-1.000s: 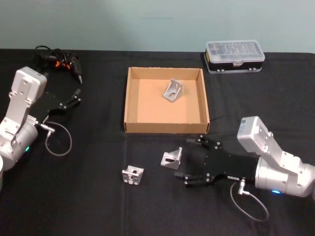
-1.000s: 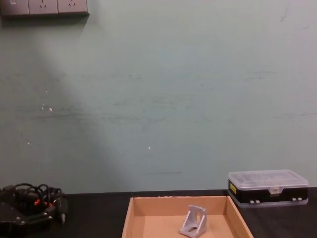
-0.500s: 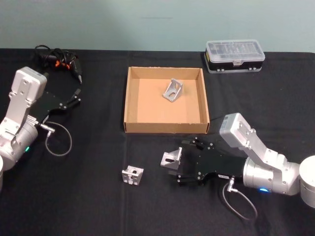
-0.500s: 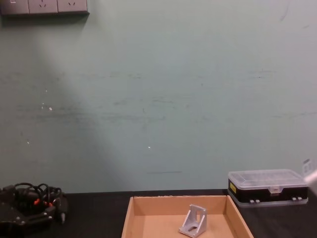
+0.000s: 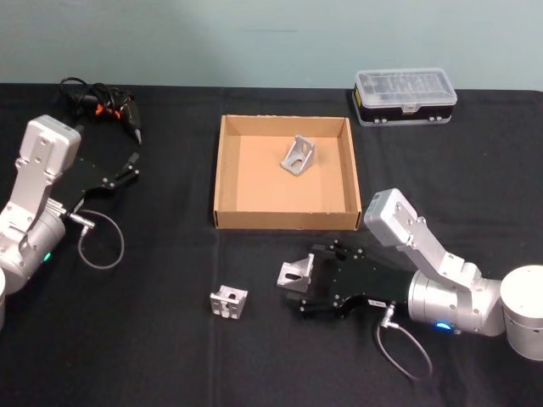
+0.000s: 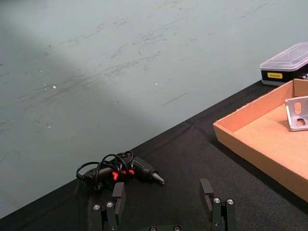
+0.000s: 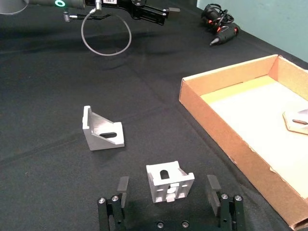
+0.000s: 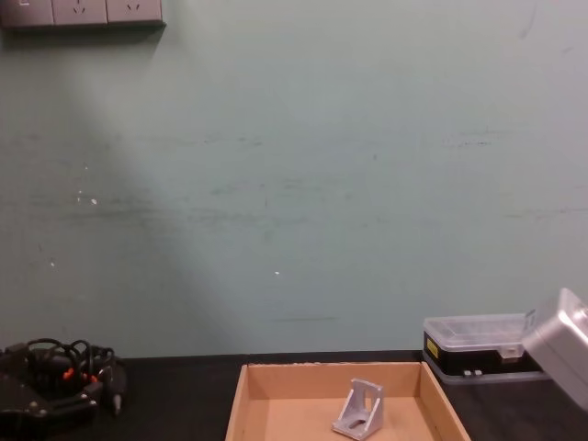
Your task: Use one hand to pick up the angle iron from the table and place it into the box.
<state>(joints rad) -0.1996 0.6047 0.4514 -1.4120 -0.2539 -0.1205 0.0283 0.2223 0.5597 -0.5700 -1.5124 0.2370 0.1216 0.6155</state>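
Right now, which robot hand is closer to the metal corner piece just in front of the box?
Right. The right gripper, open, straddles that angle iron; the left gripper sits far off, left of the box.

Silver angle iron (image 5: 295, 273) (upright) near tan box (image 5: 284, 220).

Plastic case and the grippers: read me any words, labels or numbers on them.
Plastic case: yellow label, print too small to read.
Left gripper: white label, characters too blurred to read.
No other text can be made out.
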